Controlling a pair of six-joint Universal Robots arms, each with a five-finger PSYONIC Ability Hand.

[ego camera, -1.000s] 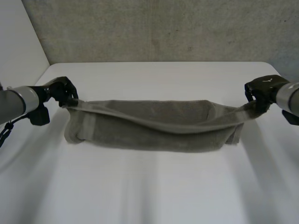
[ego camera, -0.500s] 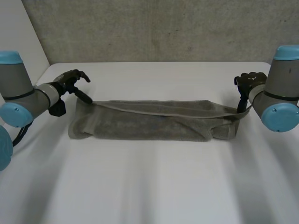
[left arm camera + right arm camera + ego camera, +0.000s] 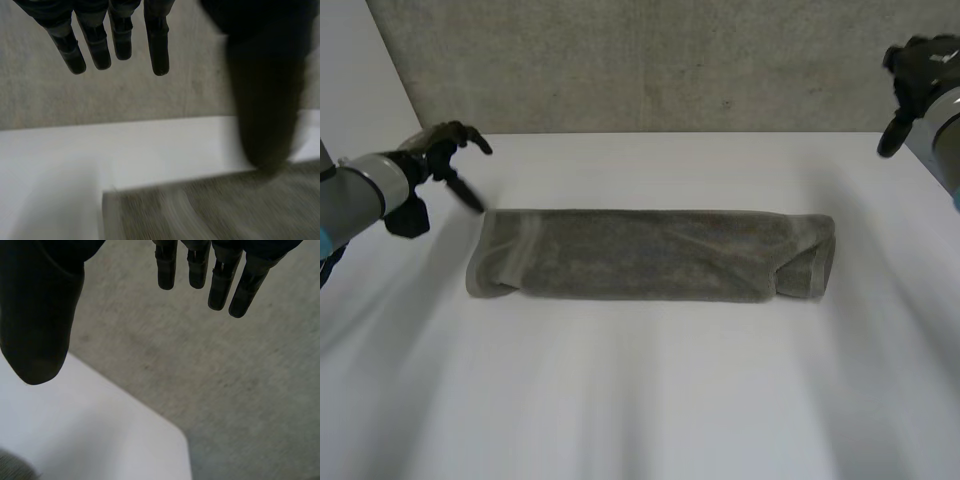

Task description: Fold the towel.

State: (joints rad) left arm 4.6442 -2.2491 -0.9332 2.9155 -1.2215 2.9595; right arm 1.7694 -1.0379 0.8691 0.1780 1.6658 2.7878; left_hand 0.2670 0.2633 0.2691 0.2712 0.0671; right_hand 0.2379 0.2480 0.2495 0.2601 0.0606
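A: What are the hands like?
B: Both black. The left hand [image 3: 445, 150] has slim, rod-like fingers [image 3: 117, 35] with rounded tips, and a much broader thumb [image 3: 265, 100], blunt at the end.
A: And the right hand [image 3: 915, 75]?
B: Same build: dark fingers [image 3: 220, 275] with ring-like seams across them, and a fat, smooth thumb [image 3: 40, 315].
A: The arms?
B: The left arm [image 3: 360, 195] is a grey tube with a black block [image 3: 410, 217] at the wrist and a sliver of light blue lower down. The right arm [image 3: 948, 120] is grey too.
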